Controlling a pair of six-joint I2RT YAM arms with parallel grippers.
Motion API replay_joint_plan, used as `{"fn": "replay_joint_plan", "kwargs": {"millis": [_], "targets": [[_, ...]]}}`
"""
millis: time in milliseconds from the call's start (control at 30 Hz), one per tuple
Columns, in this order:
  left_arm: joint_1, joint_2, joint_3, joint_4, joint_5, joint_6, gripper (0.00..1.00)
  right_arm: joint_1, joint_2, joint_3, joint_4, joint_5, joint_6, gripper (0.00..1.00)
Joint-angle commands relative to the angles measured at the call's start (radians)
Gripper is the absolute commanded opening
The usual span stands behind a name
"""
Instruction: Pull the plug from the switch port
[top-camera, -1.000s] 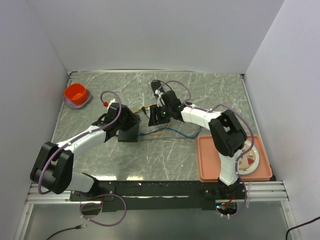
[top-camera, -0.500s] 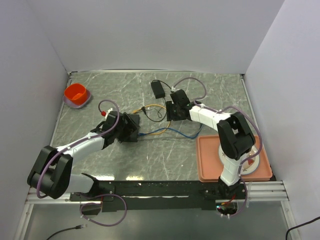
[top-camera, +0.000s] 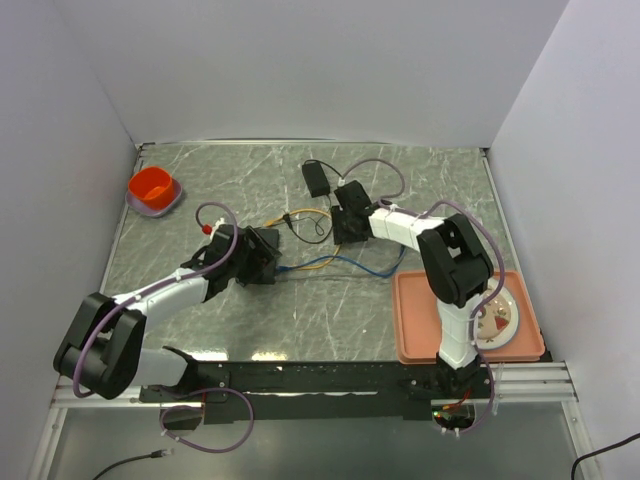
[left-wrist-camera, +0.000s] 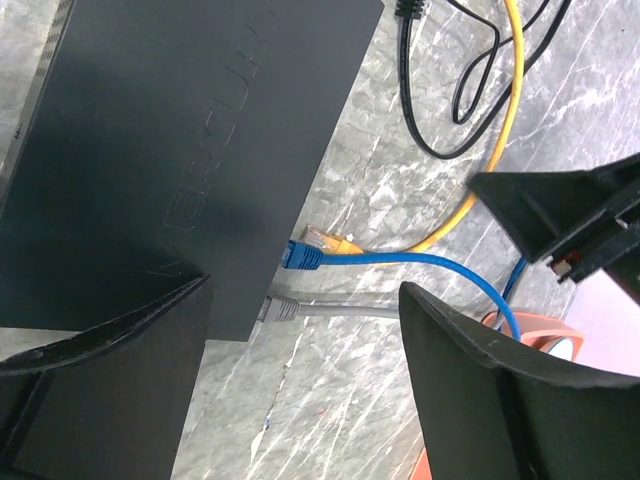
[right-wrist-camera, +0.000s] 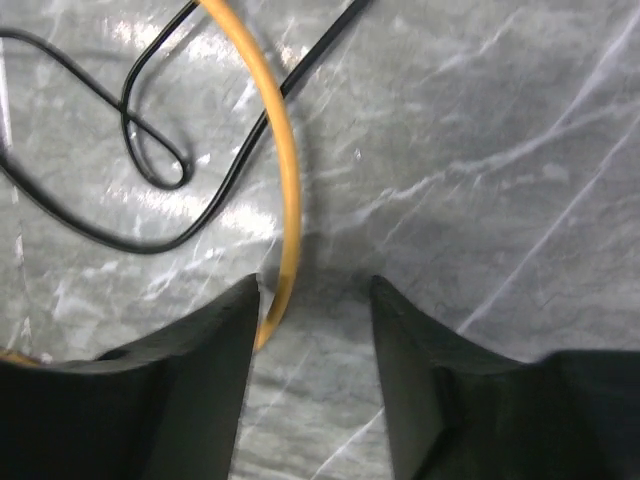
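Marble tabletop (top-camera: 430, 180) now: left gripper (left-wrist-camera: 305, 295) has sprung open over the switch (left-wrist-camera: 170, 150). The right gripper (right-wrist-camera: 312, 290), drawn back, sits loose astride the yellow cable (right-wrist-camera: 287, 200). Its plug (left-wrist-camera: 333, 242) apparently lies free ahead of the left gripper.

Seen from above, light falls soft and even from overhead; the bench (top-camera: 330, 300) carries a pale glare strip toward 6 o'clock and only faint shadows; the left wrist view is crisp on the black box (left-wrist-camera: 150, 150), while the left hand (left-wrist-camera: 305, 320) sits dark and soft-edged; the right wrist view is blurred throughout, with white glare patches at 10 o'clock and the right hand (right-wrist-camera: 312, 290) a dim silhouette at 6 o'clock.
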Motion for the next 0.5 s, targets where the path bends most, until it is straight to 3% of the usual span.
{"fn": "replay_joint_plan", "kwargs": {"millis": [0,67,100,300,467], "targets": [[-0.001,-0.012,-0.02,-0.022,0.006,-0.008,0.81,0.005,0.051,0.047,-0.002,0.001,0.004,0.3],[0.001,-0.012,-0.02,-0.022,0.009,-0.008,0.8,0.005,0.048,0.03,-0.002,0.017,0.006,0.06],[0.001,-0.014,-0.02,-0.022,0.011,-0.007,0.8,0.005,0.042,0.021,-0.001,0.026,0.006,0.0],[0.001,0.003,-0.019,-0.012,0.025,-0.008,0.79,0.018,-0.126,-0.054,0.019,0.067,-0.007,0.0],[0.002,0.023,-0.011,-0.012,0.04,-0.008,0.79,0.015,-0.271,-0.005,-0.045,0.079,-0.014,0.0]]}}
